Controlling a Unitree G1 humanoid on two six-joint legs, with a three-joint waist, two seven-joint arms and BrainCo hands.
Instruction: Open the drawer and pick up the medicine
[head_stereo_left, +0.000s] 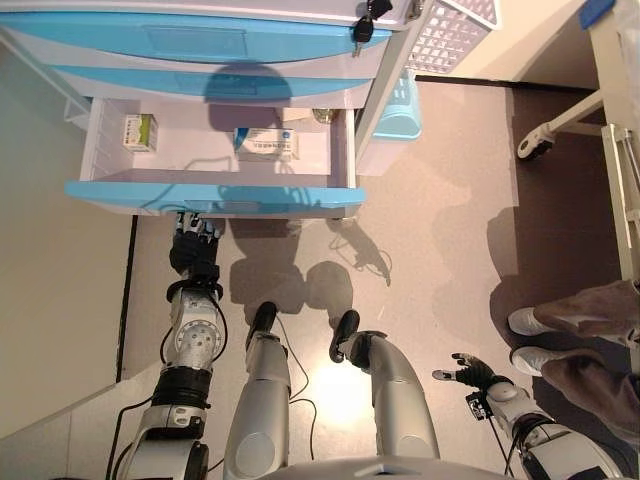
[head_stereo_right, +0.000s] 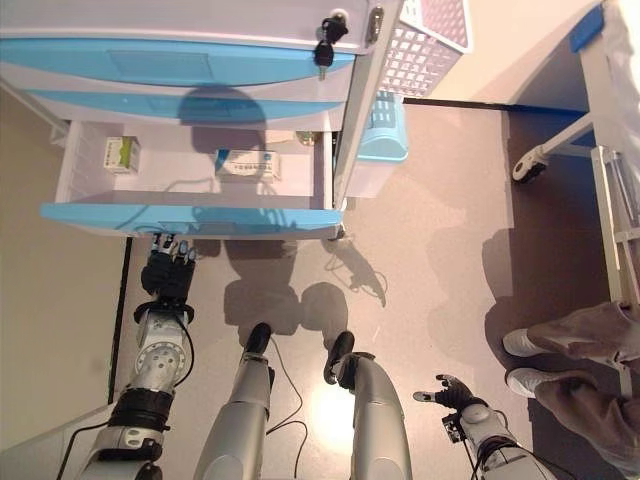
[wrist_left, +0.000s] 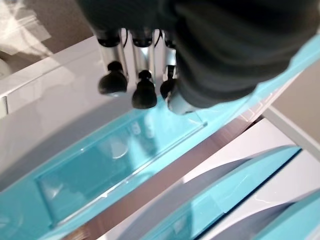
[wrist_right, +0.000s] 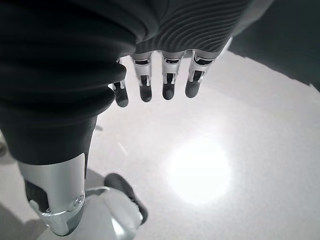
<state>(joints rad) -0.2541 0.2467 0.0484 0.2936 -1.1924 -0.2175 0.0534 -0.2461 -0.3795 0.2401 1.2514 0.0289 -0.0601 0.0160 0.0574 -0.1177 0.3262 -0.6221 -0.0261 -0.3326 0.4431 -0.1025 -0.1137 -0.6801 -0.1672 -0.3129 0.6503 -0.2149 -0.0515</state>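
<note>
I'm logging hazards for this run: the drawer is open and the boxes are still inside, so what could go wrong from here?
1. The left hand sits at the drawer front, below its edge; reaching in may bump the front and push the drawer back.
2. Two boxes lie apart: a green box at the left, a white box mid-drawer. The wrong one may get grabbed.
3. The white box lies flat on the drawer floor, so fingers may slip off it.

The drawer (head_stereo_left: 215, 160) is pulled out, open above; access at 12 o'clock is blocked by closed blue fronts (head_stereo_left: 190, 45).
</note>
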